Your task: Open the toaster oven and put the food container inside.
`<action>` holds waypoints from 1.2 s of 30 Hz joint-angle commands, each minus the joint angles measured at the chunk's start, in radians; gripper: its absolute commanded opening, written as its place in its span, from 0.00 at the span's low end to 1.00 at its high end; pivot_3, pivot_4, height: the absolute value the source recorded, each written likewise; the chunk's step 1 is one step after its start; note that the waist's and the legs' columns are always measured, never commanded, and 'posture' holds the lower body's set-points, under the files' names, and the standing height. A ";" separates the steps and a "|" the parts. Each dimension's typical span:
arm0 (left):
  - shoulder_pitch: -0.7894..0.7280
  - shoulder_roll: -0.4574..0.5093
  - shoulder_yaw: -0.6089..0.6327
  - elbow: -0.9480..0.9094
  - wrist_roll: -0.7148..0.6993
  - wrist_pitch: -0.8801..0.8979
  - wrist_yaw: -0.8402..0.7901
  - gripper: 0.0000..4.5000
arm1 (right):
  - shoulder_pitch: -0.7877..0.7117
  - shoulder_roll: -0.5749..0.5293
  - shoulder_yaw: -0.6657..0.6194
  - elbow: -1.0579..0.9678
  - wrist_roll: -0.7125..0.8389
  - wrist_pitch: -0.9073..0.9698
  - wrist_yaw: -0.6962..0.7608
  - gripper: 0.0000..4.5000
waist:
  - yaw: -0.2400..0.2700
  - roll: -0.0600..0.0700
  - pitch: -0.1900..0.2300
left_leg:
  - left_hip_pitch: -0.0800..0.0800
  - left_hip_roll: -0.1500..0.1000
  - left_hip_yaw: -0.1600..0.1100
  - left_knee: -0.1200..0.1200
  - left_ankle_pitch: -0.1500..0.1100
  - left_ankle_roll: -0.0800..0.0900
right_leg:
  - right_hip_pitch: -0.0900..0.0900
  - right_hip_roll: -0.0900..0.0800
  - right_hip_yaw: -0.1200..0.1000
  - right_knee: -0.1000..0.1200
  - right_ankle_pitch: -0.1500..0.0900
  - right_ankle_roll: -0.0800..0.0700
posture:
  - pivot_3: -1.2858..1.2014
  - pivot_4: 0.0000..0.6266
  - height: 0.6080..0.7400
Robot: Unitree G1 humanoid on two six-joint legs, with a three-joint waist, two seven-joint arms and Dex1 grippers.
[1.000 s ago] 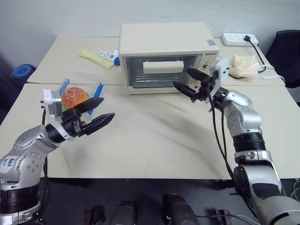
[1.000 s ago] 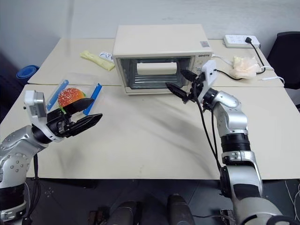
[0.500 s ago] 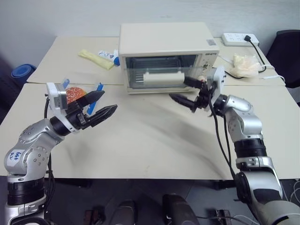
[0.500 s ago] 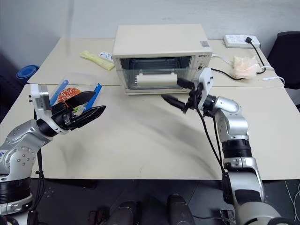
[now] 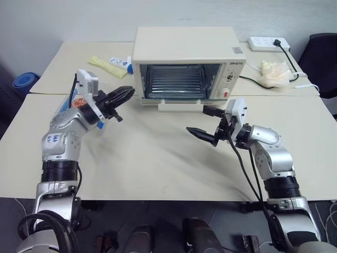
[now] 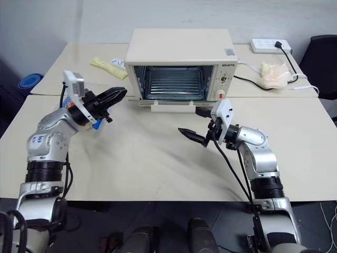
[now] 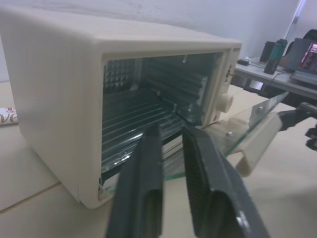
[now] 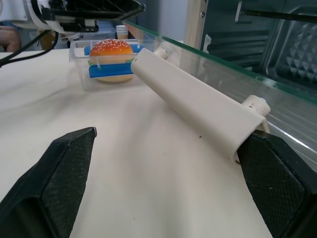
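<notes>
The one cream-white boxy metal toaster oven (image 5: 181, 62) sits upper centre, its glass door folded partway down, wire rack showing. The single clear plastic food container (image 8: 106, 62) lies at left behind the left gripper (image 5: 124, 95), whose fingers are slightly apart. The right gripper (image 5: 202, 122), centre-right, is spread wide.

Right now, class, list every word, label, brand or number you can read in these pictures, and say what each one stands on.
Brand word on the toaster oven, above its dials: too small to read.
Grey sticker on the oven's top: too small to read.
"ve": the end of a word, cut off by the picture's edge, on a packet beside the oven.
Food container: no text to be seen.
</notes>
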 commanded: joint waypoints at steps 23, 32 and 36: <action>0.058 -0.083 -0.178 0.060 0.259 -0.156 -0.089 0.01 | 0.559 -0.121 -0.263 -0.274 0.056 -0.203 -0.094 1.00 | 0.030 0.000 0.000 | 0.001 -0.002 0.000 0.006 -0.001 0.003 | 0.004 -0.001 0.001 -0.002 0.001 0.001 | 0.52 0.24 1.00; 0.154 -0.120 -0.200 0.007 0.313 -0.185 -0.020 0.01 | 0.607 -0.104 -0.292 -0.346 0.089 -0.216 -0.139 1.00 | 0.030 0.000 0.000 | 0.003 0.000 -0.001 0.007 -0.001 0.003 | 0.005 0.000 0.001 -0.001 0.001 0.001 | 0.52 0.24 1.00; 0.205 -0.122 -0.138 -0.092 0.221 -0.154 -0.037 0.10 | 0.587 -0.104 -0.275 -0.363 0.150 -0.179 -0.111 1.00 | 0.030 0.000 0.000 | 0.003 0.000 -0.001 0.007 -0.001 0.003 | 0.005 0.000 0.001 -0.001 0.001 0.001 | 0.52 0.24 1.00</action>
